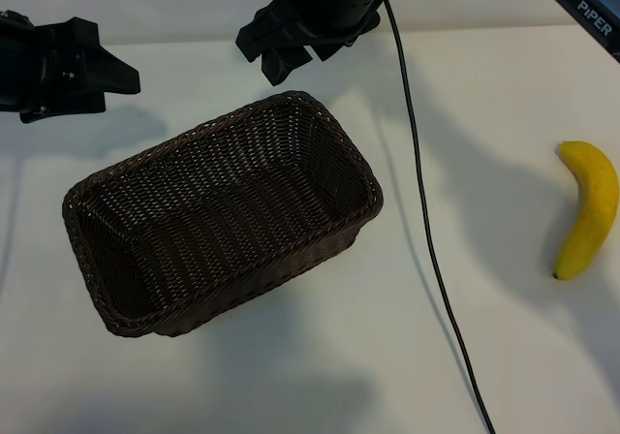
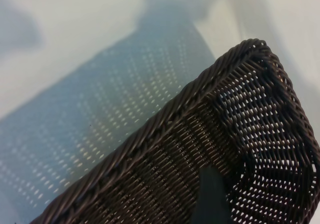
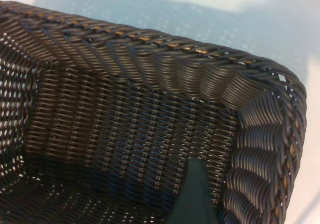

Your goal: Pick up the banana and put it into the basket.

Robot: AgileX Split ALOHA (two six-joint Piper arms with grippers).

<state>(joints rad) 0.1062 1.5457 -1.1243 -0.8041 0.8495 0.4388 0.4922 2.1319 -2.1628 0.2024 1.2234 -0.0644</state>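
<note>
Banana [image 1: 588, 210] lies alone on the table [image 1: 504, 124], well apart from the basket [image 1: 221, 211]; both grippers hang near the basket, jaws wide, gripping nothing

In the exterior view the basket sits left of centre, lying aslant, its long axis running from about 8 o'clock to 2 o'clock, nothing inside it. The banana is out at 3 o'clock from it, near the edge of view, stem end toward 12, curve bowed outward. The right gripper [image 1: 286, 51] hovers just off the basket's 12 o'clock corner, tilted down toward the rim; its wrist view looks into that corner [image 3: 150, 129]. The left gripper [image 1: 111, 71] hangs at about 10 o'clock from the basket, off the rim; its wrist view shows the braided rim [image 2: 165, 119]. A black cable [image 1: 426, 231] trails across the table between basket and banana
</note>
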